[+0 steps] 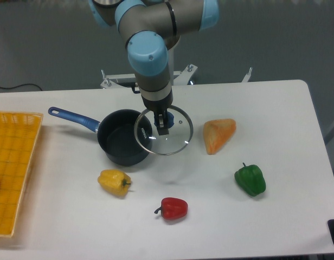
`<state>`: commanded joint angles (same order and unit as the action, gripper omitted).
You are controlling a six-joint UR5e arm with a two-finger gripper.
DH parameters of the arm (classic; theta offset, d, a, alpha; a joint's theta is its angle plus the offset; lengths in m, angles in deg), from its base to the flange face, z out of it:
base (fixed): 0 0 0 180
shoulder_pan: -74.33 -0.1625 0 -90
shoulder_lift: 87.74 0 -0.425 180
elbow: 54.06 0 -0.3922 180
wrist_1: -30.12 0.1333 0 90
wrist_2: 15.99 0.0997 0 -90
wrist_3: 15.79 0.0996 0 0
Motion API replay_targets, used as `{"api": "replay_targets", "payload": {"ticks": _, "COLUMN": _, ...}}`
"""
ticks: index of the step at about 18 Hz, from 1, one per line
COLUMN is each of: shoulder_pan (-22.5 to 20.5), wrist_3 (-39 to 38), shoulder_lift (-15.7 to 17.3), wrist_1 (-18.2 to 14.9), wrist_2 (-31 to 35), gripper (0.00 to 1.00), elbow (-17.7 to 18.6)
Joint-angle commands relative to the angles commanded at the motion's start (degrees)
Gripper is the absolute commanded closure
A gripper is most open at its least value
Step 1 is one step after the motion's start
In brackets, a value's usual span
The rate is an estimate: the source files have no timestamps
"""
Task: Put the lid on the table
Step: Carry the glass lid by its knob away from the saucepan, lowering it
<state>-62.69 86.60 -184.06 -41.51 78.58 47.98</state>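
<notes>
The round glass lid (175, 138) with a silver rim hangs tilted in the air, partly over the right rim of the dark saucepan (119, 142) and partly over the white table (275, 108). My gripper (164, 123) points down and is shut on the lid's dark blue centre knob, which is mostly hidden by the fingers (163, 127). The lid is lifted clear of the pan, and the pan's blue handle (74, 117) points left.
A yellow pepper (115, 182), a red pepper (173, 208) and a green pepper (250, 180) lie at the front. An orange wedge-shaped piece (218, 134) lies right of the lid. A yellow woven basket tray (10, 168) stands at the left edge.
</notes>
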Motion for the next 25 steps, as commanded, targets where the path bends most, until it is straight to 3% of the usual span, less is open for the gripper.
{"api": "replay_targets", "payload": {"ticks": 11, "shoulder_pan": -1.7, "wrist_3": -1.4, "shoulder_lift": -0.2, "wrist_1": 0.5, "wrist_2": -0.3, "gripper": 0.74, "elbow": -0.1}}
{"api": "replay_targets", "payload": {"ticks": 19, "shoulder_pan": -1.7, "wrist_3": -1.9, "shoulder_lift": -5.0, "wrist_1": 3.6, "wrist_2": -0.3, "gripper": 0.74, "elbow": -1.8}}
{"api": "replay_targets", "payload": {"ticks": 25, "shoulder_pan": -1.6, "wrist_3": -2.3, "shoulder_lift": -8.2, "wrist_1": 4.1, "wrist_2": -0.3, "gripper": 0.75, "elbow": -4.0}}
